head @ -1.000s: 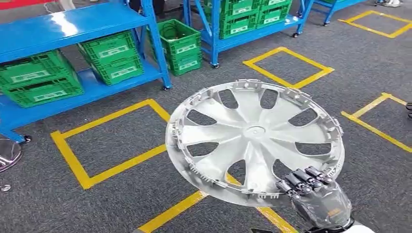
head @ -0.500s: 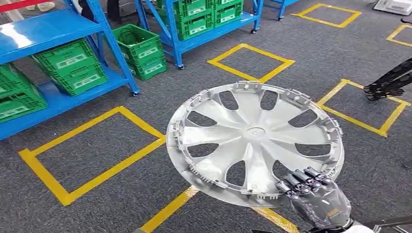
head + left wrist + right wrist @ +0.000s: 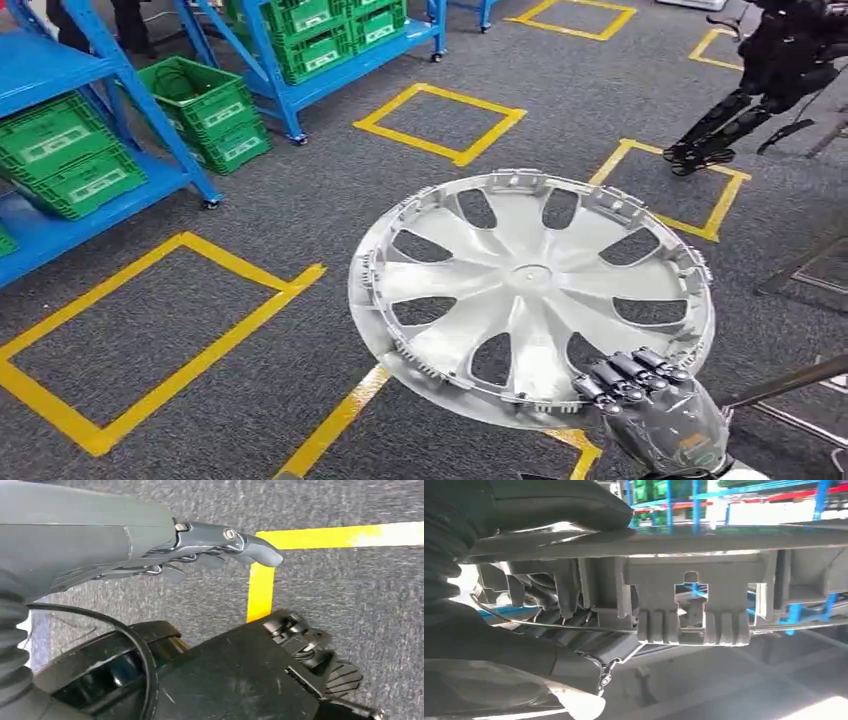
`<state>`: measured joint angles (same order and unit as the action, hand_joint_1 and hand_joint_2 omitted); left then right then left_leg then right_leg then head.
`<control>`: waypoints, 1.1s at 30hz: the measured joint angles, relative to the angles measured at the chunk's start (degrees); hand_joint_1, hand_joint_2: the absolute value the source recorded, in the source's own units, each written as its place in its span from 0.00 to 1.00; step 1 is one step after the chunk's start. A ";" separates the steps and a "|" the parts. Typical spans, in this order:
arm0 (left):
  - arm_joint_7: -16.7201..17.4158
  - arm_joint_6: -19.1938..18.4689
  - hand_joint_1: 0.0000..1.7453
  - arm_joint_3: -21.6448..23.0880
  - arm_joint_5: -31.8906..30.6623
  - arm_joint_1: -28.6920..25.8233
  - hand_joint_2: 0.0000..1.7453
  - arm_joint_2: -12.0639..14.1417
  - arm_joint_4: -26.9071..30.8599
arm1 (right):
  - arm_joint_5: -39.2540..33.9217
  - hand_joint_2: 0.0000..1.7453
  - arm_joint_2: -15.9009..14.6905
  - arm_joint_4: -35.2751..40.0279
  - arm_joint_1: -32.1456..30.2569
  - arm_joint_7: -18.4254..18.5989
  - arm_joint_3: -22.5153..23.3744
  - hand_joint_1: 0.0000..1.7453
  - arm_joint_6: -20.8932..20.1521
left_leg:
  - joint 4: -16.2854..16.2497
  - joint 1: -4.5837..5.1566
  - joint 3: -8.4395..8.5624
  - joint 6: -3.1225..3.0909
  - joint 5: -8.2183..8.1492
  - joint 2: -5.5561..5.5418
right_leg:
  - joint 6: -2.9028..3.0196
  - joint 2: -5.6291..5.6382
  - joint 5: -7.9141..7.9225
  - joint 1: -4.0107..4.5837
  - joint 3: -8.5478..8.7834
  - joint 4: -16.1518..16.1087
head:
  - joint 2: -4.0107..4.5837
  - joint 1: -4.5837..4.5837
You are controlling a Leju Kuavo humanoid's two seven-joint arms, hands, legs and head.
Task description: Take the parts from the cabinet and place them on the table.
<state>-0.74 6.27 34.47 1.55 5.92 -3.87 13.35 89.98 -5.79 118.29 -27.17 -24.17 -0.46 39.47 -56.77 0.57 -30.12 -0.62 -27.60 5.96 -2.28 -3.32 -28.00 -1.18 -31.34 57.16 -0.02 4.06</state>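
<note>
Carrying is the stage you are at: the silver wheel cover (image 3: pixel 530 295) is already out of the cabinet and held roughly flat above the grey carpet, its inner ribbed face up. Your right hand (image 3: pixel 655 415) grips it at the rim edge nearest the robot's body, dark fingers (image 3: pixel 625 372) curled over the top of the rim; the right wrist view shows the same hold from underneath, with the thumb (image 3: pixel 549 502) lying along one face of the rim and the clips of the cover between thumb and fingers. Your left hand (image 3: pixel 150 545) hangs low beside the robot over the carpet, holding nothing, its fingers loosely curved and a little apart. Relative to the wheel cover, the blue racks (image 3: pixel 70 70) with green crates (image 3: pixel 205 110) stand well off to the far left, and yellow floor squares (image 3: pixel 440 122) lie beyond and below it. A dark legged machine (image 3: pixel 765 85) stands far to the right of the cover. You have no table under the cover yet, so I judge the pick done and the walk to the table, the set-down and the release all left to do. With one grip on one edge, keep the cover level.
</note>
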 joint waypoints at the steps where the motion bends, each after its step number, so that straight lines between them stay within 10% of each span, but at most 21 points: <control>1: 0.00 0.00 0.00 0.00 0.00 0.01 1.00 0.00 0.00 | 0.00 1.00 0.20 0.00 0.00 -0.02 0.02 1.00 0.02 | 0.04 -0.04 -0.01 0.17 0.09 0.40 | 0.25 0.32 -0.06 0.07 -0.27 0.28 | 0.00 -0.02; 3: 0.00 0.00 0.00 -0.02 -0.02 0.06 1.00 0.02 0.00 | 0.00 1.00 0.53 0.00 -0.08 -0.04 0.29 1.00 0.02 | -0.05 -0.12 0.08 0.65 0.11 1.38 | 0.97 1.60 0.13 0.17 -0.68 0.38 | 0.00 0.05; 6: -0.04 0.00 0.00 -0.05 -0.26 0.23 1.00 0.00 0.00 | 0.00 1.00 0.75 0.04 -0.08 -0.35 0.59 1.00 0.02 | -5.81 -0.64 -2.13 1.55 -4.59 -4.28 | 1.94 3.00 0.61 -0.16 -0.87 0.18 | 0.00 -0.24; 9: -0.04 0.00 0.00 -0.07 -0.35 -0.10 1.00 0.04 0.00 | 0.00 1.00 1.29 0.04 -0.09 -0.61 0.72 1.00 0.02 | -18.42 -0.63 -7.63 1.48 -9.37 -5.41 | 2.31 5.22 0.81 0.14 -1.28 0.26 | 0.00 -0.20; 12: -0.04 -0.02 0.00 -0.15 -0.37 0.01 1.00 0.04 0.00 | 0.02 1.00 1.31 0.04 -0.19 -0.70 0.98 1.00 0.02 | -10.25 -0.48 -3.96 0.43 -3.02 -6.23 | 2.31 7.64 0.86 0.46 -1.12 0.40 | 0.00 -0.22; 14: -0.04 0.00 0.00 -0.33 -0.39 0.00 1.00 0.20 0.00 | 0.02 1.00 1.36 0.04 -0.19 -0.70 1.05 1.00 0.02 | -2.24 -0.50 -0.25 -0.85 -0.12 -10.70 | 2.17 8.84 0.96 0.33 -1.05 0.34 | 0.00 -0.13; 15: -0.04 0.00 0.00 -0.40 -0.42 -0.08 1.00 0.26 -0.02 | 0.02 1.00 1.53 0.07 -0.04 -0.70 1.11 1.00 0.02 | -1.31 -0.60 -0.18 -0.88 0.00 -10.76 | 1.85 9.63 1.11 0.46 -1.37 0.55 | 0.00 -0.11; 19: 0.02 0.09 0.00 -0.48 -0.55 0.21 1.00 0.07 -0.02 | 0.00 1.00 1.97 0.11 -0.66 -0.68 1.42 1.00 0.02 | 0.96 -1.06 0.48 -0.92 0.07 -8.27 | 0.42 11.15 1.74 0.20 -2.76 0.28 | 0.00 -0.48; 21: 0.02 0.13 0.00 -0.57 -0.57 0.21 1.00 0.02 -0.02 | 0.02 1.00 1.97 0.07 -0.82 -0.81 1.44 1.00 0.02 | 1.41 -0.79 0.68 -1.11 0.37 -6.83 | 0.12 5.33 -1.38 0.42 -5.22 4.63 | -0.02 -0.02; 23: 0.04 0.13 0.00 -0.61 -0.59 -0.04 1.00 0.02 -0.02 | 0.02 1.00 2.01 0.07 -0.69 -0.85 1.42 1.00 0.02 | 1.35 -0.57 0.60 -1.22 0.28 -4.97 | -0.50 3.81 -5.53 0.22 -9.59 13.91 | 0.00 0.13; 25: 0.13 0.13 0.00 -0.68 -0.66 -0.19 1.00 0.02 -0.02 | 0.02 1.00 2.01 0.02 -0.77 -0.59 1.44 1.00 0.02 | 1.33 -0.46 0.58 -1.17 0.22 -3.28 | -0.93 3.61 -5.76 0.02 -11.15 17.37 | 0.00 0.20; 27: 0.13 0.13 0.00 -0.72 -0.85 -0.09 1.00 -0.02 -0.02 | 0.02 1.00 2.01 0.00 -0.89 -0.44 1.46 1.00 0.00 | 1.23 -0.47 0.65 -0.91 0.04 -1.87 | -1.04 2.90 -1.73 -0.06 -7.17 10.39 | 0.00 0.24; 29: 0.13 0.13 0.00 -0.77 -0.85 0.04 1.00 -0.04 -0.02 | 0.02 1.00 2.01 0.00 -0.76 -0.37 1.46 1.00 0.02 | 0.64 -0.26 0.74 -0.21 -0.47 -0.74 | -0.95 -1.25 0.20 0.17 -1.72 0.21 | 0.00 0.20; 33: 0.13 0.11 0.00 -0.83 -0.96 0.21 1.00 -0.04 -0.02 | 0.00 1.00 2.12 0.00 -0.91 -0.33 1.46 1.00 0.00 | 0.34 -0.02 0.93 0.66 -0.70 0.96 | 1.02 0.96 0.50 0.62 -1.72 0.70 | -0.02 0.02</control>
<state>-0.61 6.38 33.64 0.59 6.14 -3.91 13.33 89.98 -3.67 118.29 -28.08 -24.50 1.01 39.48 -56.43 0.55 -29.19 0.04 -28.30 6.92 -1.26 -2.36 -27.51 -0.57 -33.06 57.87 -0.04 4.09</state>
